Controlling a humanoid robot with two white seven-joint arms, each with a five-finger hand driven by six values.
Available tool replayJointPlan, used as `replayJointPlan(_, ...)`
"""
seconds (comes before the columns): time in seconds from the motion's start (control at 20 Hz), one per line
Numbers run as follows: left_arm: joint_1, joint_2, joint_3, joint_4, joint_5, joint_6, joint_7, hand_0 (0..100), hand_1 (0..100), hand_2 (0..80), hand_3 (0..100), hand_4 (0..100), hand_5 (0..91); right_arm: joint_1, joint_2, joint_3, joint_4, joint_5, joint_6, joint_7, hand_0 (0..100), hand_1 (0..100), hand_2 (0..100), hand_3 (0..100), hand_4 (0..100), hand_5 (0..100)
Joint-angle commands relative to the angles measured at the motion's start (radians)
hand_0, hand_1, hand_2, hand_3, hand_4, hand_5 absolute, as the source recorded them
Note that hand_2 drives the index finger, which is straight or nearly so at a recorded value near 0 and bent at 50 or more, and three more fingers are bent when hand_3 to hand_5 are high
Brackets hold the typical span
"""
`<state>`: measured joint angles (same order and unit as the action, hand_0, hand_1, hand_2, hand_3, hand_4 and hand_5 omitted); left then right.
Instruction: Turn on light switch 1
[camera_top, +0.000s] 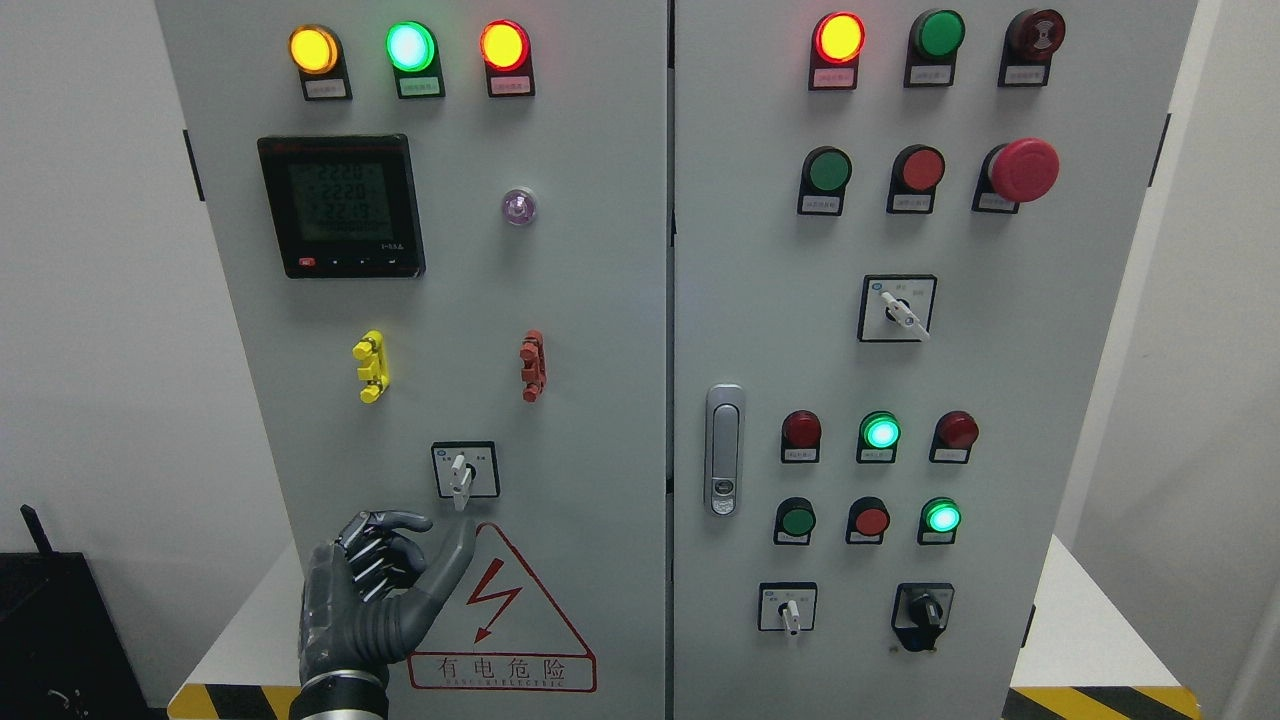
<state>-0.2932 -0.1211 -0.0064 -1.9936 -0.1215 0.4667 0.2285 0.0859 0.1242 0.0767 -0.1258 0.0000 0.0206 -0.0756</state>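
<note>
- The dark grey robot left hand (375, 585) is hovering at lower left of the frame, fingers curled, thumb raised, grasping nothing.
- The small white rotary switch lever (461, 476) is sitting just above it, lower centre-left on the pale grey cabinet door (600, 300).
- It is probably stiff and clicky; pinching the lever's sides looks best.

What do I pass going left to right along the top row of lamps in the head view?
Lit yellow lamp → lit green lamp → lit red lamp → second lit red lamp on the right door → unlit green lamp → dark red buzzer.
</note>
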Motion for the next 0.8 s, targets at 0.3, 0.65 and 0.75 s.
replayJointPlan(0.3,-0.047,-0.011,0.008,0.045,-0.017,0.03,-0.001,1,77,55.2,88,87,72.3,0.0,0.0,0.0,0.0,-0.025,0.001,0.0,0,0,0,0,0,0)
replayJointPlan(0.65,-0.061,-0.015,0.006,0.059,-0.018,0.036,0.0,4,77,55.0,89,87,72.6,0.0,0.0,0.0,0.0,-0.025,-0.001,0.0,0,0,0,0,0,0)
replayJointPlan(0.75,-0.067,-0.015,0.006,0.061,-0.027,0.046,0.0,5,77,55.0,89,88,72.6,0.0,0.0,0.0,0.0,-0.025,0.001,0.0,0,0,0,0,0,0)
